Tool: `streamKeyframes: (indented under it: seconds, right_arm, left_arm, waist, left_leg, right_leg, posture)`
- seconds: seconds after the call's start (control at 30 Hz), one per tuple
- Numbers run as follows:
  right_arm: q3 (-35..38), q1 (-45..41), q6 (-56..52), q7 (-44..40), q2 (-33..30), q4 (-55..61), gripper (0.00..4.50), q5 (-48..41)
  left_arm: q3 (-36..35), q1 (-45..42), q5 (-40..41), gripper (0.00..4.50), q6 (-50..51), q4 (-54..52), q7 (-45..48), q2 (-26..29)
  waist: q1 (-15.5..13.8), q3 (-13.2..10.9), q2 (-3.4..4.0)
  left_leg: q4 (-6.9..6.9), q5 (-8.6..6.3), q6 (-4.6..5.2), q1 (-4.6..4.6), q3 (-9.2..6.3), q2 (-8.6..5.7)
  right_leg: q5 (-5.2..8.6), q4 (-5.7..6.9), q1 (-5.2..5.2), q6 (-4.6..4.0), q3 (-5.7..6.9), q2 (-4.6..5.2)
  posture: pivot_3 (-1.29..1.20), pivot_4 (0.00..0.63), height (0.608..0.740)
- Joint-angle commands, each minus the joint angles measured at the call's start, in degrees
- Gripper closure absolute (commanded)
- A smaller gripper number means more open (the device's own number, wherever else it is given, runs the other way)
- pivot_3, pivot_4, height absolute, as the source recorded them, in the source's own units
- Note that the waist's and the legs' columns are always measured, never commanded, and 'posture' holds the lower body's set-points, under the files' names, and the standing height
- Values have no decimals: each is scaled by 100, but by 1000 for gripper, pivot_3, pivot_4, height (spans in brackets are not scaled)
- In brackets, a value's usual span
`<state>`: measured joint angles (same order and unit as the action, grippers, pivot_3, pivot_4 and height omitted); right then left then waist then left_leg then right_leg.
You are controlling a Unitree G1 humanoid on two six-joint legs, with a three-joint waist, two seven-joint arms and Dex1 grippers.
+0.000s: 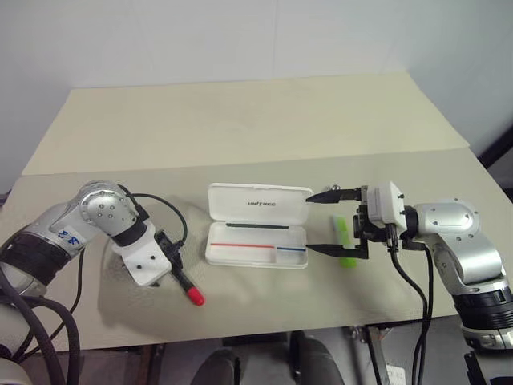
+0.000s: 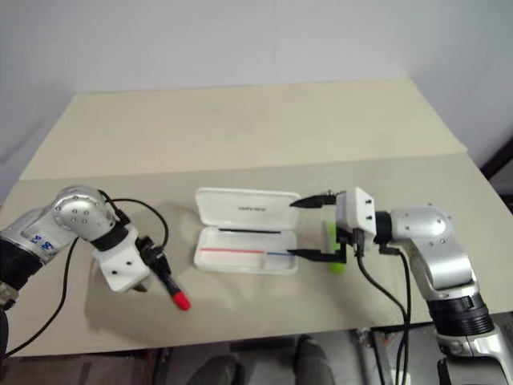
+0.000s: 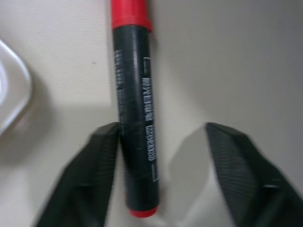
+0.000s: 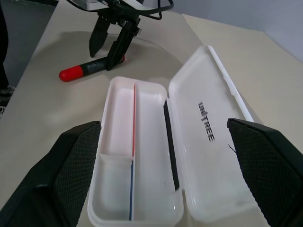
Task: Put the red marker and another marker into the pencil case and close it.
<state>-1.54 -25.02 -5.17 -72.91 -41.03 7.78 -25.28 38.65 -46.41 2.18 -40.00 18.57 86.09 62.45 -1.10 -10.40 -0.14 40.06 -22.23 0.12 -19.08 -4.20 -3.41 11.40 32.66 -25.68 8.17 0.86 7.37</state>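
The red marker (image 3: 137,118), black barrel with a red cap, lies flat on the table to the left of the case. My left gripper (image 3: 162,130) points down over it with a finger on each side. One finger touches the barrel, the other stands apart, so the jaws are open. The pencil case (image 1: 256,245) lies open, lid (image 1: 256,202) folded back, with nothing in its tray but coloured lines. My right gripper (image 1: 310,224) hovers wide open at the case's right end, above the lime-green marker (image 1: 348,258), which it partly hides.
The beige table (image 1: 240,120) stretches far behind the case, with a seam across it. Its front edge runs close below the red marker and both arms. Black cables hang from each wrist.
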Motion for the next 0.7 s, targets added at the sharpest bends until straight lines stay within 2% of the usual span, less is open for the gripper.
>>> streamKeyframes:
  seconds: [0.03,0.13,0.17,0.4,0.5,0.7]
  right_arm:
    - [74,-99,16,49,37,221,0,-92]
    - [55,-129,16,56,67,210,0,-83]
    - [48,-139,19,59,79,200,0,-77]
    - [8,-183,52,46,143,119,0,-47]
    - [-13,-188,53,52,173,114,0,-34]
    - [-47,-182,57,42,222,79,0,-11]
  left_arm:
    - [-229,-38,-191,2940,-133,108,425,-74]
    - [-285,22,-164,3838,-162,70,393,-79]
    - [-303,68,-114,3953,-136,23,418,-60]
    - [-638,366,-10,3953,126,-274,272,7]
    - [-933,610,206,3953,743,-700,167,34]
    - [-1676,1279,790,3953,2708,-2198,-34,299]
  waist:
    - [-44,0,0]
    - [-56,0,-1]
    - [-50,0,-1]
    - [-22,0,0]
    - [-19,-1,-1]
    - [33,-2,-4]
  left_leg:
    - [4,4,2,2,-1,0]
    - [6,16,10,1,-2,-3]
    - [6,18,12,1,-2,-3]
    - [2,22,6,0,-1,2]
    - [2,19,10,-2,1,1]
    - [0,7,14,-12,8,8]
  right_leg:
    - [-9,-4,8,-2,0,-1]
    - [-32,-15,16,-4,-4,0]
    - [-36,-17,17,-6,-4,-1]
    - [-38,-21,12,-10,-6,-8]
    - [-38,-25,12,-9,-6,-7]
    - [-38,-33,-2,-10,-2,-10]
  posture:
    - [0,150,740]
    - [0,150,740]
    - [0,150,740]
    - [0,150,740]
    - [0,150,740]
    - [0,150,740]
